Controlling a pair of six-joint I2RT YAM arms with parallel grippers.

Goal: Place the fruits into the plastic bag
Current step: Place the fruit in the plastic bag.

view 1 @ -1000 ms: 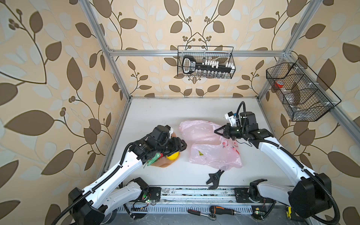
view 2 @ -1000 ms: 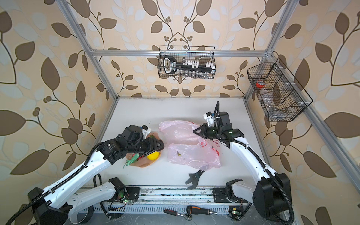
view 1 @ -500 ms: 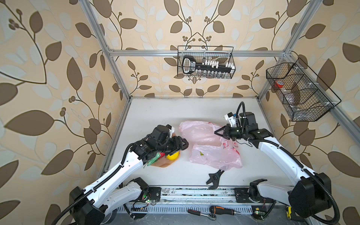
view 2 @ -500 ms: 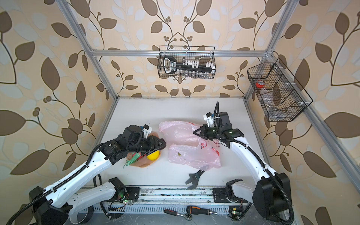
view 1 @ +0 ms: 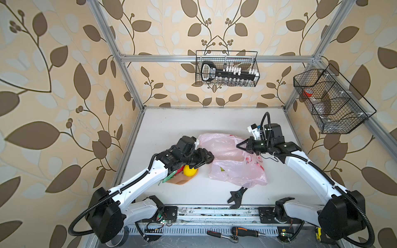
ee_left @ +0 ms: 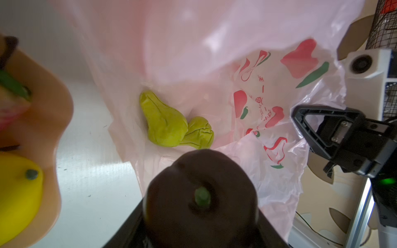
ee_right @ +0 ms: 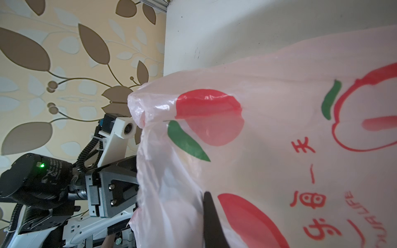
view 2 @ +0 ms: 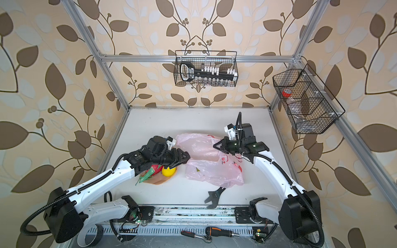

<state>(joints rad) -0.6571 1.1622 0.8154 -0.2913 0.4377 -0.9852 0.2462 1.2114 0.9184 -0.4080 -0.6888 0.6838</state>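
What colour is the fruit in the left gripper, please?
The fruit is dark purple with a green stem; left wrist view.

- The plastic bag (ee_right: 268, 120) carries red print: the characters "天" and "一", then stylised characters that cannot be made out.
- Beside them runs a small line of Latin letters ending in "LIFE".
- The white label (view 1: 212, 72) on the black tool in the wire basket (view 1: 256, 70) is too small to read.

Both top views look down from above the near edge, across the whole tabletop (view 1: 182, 122) to the far wall (view 1: 171, 32). The left wrist view faces right, close over the plastic bag (ee_left: 214, 53); the right wrist view faces left, sharing it.
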